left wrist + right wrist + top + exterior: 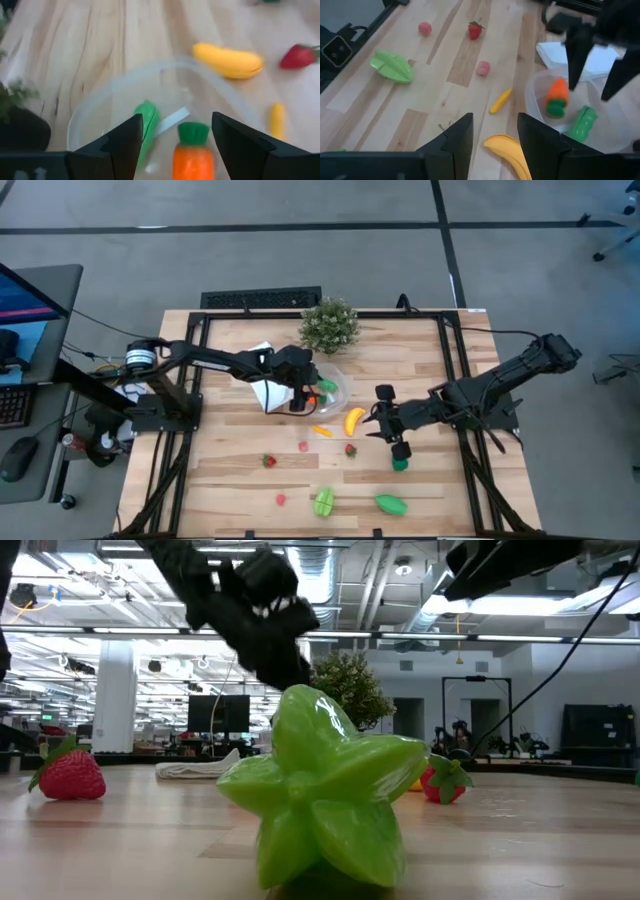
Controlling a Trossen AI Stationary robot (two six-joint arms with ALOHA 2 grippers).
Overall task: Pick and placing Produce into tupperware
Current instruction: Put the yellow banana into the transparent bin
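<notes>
We're over the tupperware (328, 388) now, just left of centre in the high view, below the potted plant (329, 325), with the left gripper (301, 396) hanging above its left rim and its jaws spread apart with nothing between them. The carrot (557, 97) sits inside the container, leafy end toward the middle, next to a green piece (581, 123), so two items look to be in. The risk we see: those open fingers (121, 145) stand either side of the carrot and close to the thin clear wall, so a sloppy lift could clip the rim and tip the light bowl or drag it onto the white folded cloth beside it. Over at right of centre, the right gripper (386, 418) hovers just beside the banana (354, 420), jaws partly open and empty; its reach lies near the container too, so the two arms could crowd each other. The strawberries (269, 461), the star-shaped green fruit (323, 501) and the green oval piece (391, 504) still lie loose along the lower part of the table.
</notes>
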